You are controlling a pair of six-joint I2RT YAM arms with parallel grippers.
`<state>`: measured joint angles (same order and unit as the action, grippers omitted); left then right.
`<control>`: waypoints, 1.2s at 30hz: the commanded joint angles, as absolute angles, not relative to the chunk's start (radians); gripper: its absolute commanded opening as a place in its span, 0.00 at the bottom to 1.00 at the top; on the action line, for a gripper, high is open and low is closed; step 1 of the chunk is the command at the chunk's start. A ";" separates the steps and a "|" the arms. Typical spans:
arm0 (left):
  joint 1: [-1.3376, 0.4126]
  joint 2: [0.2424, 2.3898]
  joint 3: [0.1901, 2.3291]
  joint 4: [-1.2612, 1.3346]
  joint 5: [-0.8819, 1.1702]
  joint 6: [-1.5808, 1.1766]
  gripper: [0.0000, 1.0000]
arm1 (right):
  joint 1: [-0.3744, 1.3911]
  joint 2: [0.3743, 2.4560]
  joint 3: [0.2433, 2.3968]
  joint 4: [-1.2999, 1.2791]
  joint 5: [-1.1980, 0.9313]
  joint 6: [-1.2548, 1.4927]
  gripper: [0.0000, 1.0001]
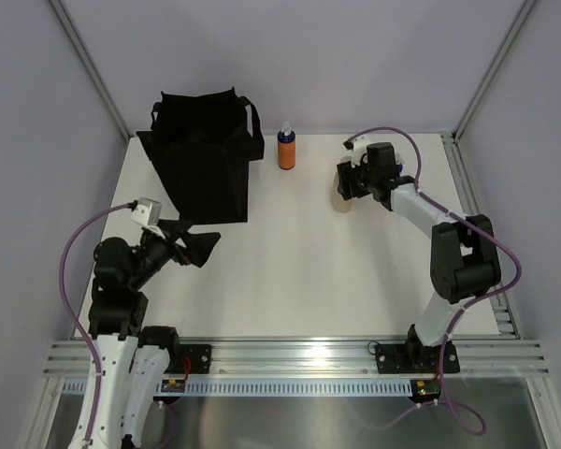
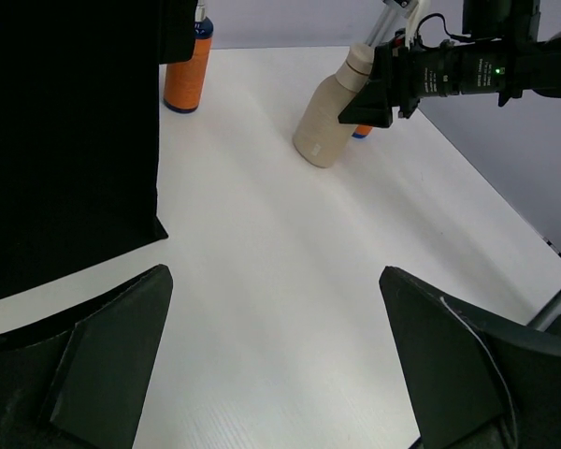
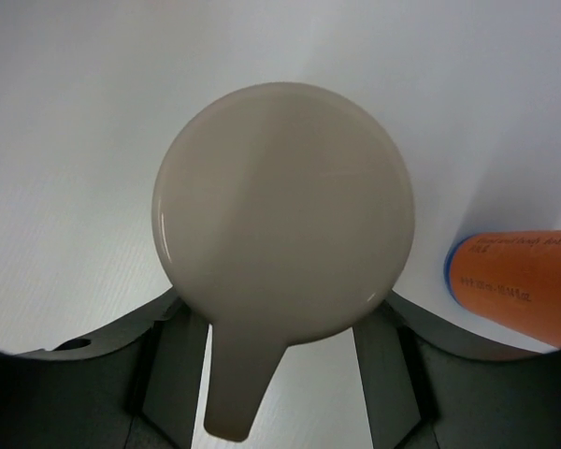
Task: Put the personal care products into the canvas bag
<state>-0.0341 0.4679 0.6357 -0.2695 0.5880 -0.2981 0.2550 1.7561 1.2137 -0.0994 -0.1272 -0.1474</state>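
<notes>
Right claw (image 1: 346, 184) grips tilted beige pump (image 2: 327, 126); canvas bag (image 1: 206, 159) well apart, leftward.

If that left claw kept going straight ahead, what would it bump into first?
Likely the tilted beige pump bottle in the right gripper, across the table; the black bag sits off to the side. Depth is unclear.

The black canvas bag (image 2: 65, 140) fills the left side on the white worktop (image 2: 290, 243). Just beside its far edge stands an orange bottle (image 2: 187, 75). The right hand (image 2: 379, 89) grips the tilted beige pump bottle (image 2: 329, 122) at its neck, a second orange bottle (image 2: 362, 131) half hidden behind. The left hand (image 2: 273, 281) has its fingers spread wide.
</notes>
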 commanded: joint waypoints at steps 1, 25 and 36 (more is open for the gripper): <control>-0.032 0.433 0.626 -0.244 0.624 -0.318 0.99 | 0.258 1.678 1.285 -0.089 -0.324 -0.222 0.00; -0.032 0.445 0.635 -0.285 0.601 -0.293 0.99 | 0.337 1.658 1.589 -0.428 -0.621 -0.198 0.00; -0.032 0.453 0.626 -0.285 0.606 -0.299 0.99 | 0.376 1.940 1.827 -0.760 -0.137 -0.459 0.99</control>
<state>-0.0341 0.4488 0.6273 -0.3038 0.5930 -0.2966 0.3519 1.9015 1.8122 -0.6868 -0.3458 -0.3946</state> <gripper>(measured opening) 0.987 0.990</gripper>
